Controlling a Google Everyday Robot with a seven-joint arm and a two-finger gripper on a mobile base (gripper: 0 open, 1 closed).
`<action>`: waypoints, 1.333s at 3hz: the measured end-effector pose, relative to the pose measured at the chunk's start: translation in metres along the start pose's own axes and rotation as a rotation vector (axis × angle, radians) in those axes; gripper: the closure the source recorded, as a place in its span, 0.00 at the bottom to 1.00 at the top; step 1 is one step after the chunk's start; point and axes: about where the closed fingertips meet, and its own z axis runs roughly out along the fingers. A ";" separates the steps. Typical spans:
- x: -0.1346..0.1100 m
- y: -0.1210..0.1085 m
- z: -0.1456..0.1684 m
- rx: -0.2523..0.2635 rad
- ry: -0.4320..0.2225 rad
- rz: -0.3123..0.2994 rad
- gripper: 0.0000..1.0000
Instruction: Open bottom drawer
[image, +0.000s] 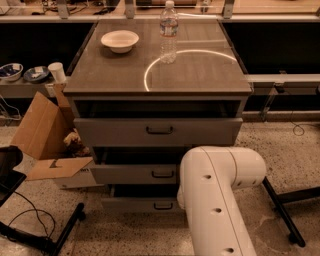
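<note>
Bottom drawer (131, 204): slim grey metal front, black bar handle (163, 205), set below worktop (200, 75) front edge; gripper is hidden beyond rounded white arm (215, 200), grip state unseen.

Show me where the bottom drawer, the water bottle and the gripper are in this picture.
bottom drawer (141, 204): camera view, on the middle of its grey front.
water bottle (169, 33): camera view, on the middle of its body.
gripper: not in view; only the white arm (220, 200) shows, at the lower right.
</note>
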 end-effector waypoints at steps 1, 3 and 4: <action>0.000 -0.001 -0.003 0.000 0.000 0.000 1.00; 0.000 -0.001 -0.003 0.000 0.000 0.000 0.60; 0.000 -0.001 -0.003 0.000 0.000 0.000 0.37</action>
